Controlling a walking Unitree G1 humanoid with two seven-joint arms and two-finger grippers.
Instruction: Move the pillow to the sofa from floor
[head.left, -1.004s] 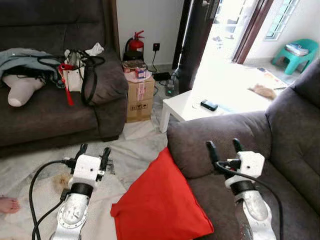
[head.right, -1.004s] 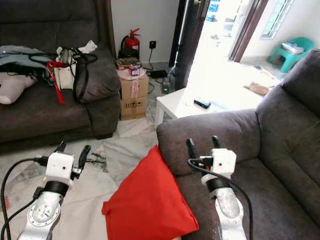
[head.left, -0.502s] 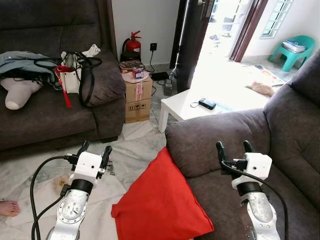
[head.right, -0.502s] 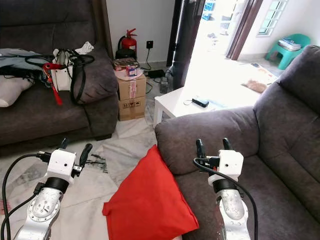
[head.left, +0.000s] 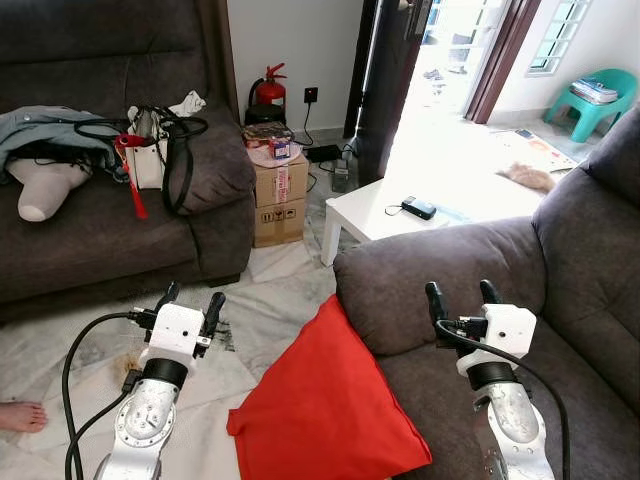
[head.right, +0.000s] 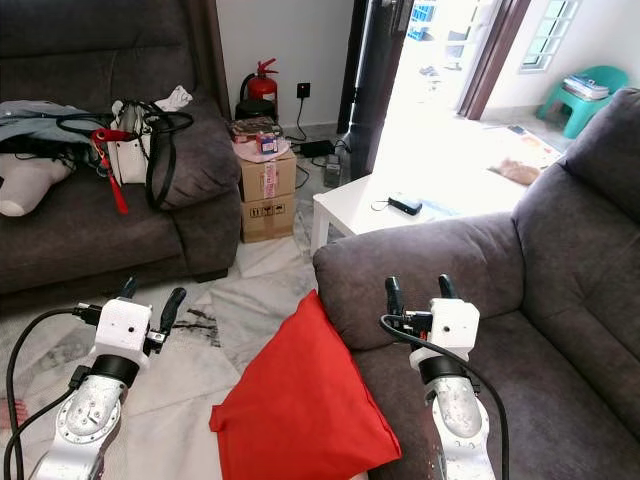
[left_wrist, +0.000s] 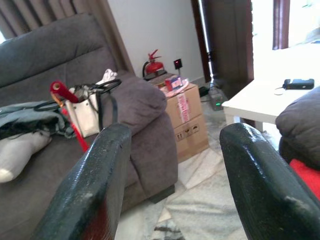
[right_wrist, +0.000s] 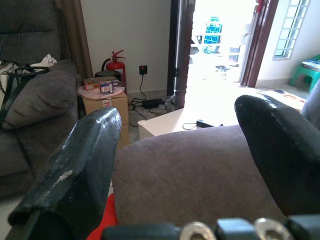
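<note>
Little has changed over the last second: both arms stay raised with fingers spread wide and empty, the right gripper (head.left: 458, 295) shifting only slightly while the head camera wobbles, so no grasp has begun. Nearest, the square red fabric pillow (head.left: 322, 400) stands tilted on the pale marble floor (head.left: 270, 295), leaning against the front of the grey fabric sofa (head.left: 420, 275), between the two arms. Its left gripper (head.left: 190, 297) hangs over the floor just beside the cushion; the right hovers above the sofa seat. I judge the reach toward the pillow is next. Farther off, a white handbag with dark straps (head.left: 158, 150) sits on the dark brown couch (head.left: 110, 220), contents hidden. Beyond, a brown cardboard box (head.left: 279, 195) carries small items on its lid.
</note>
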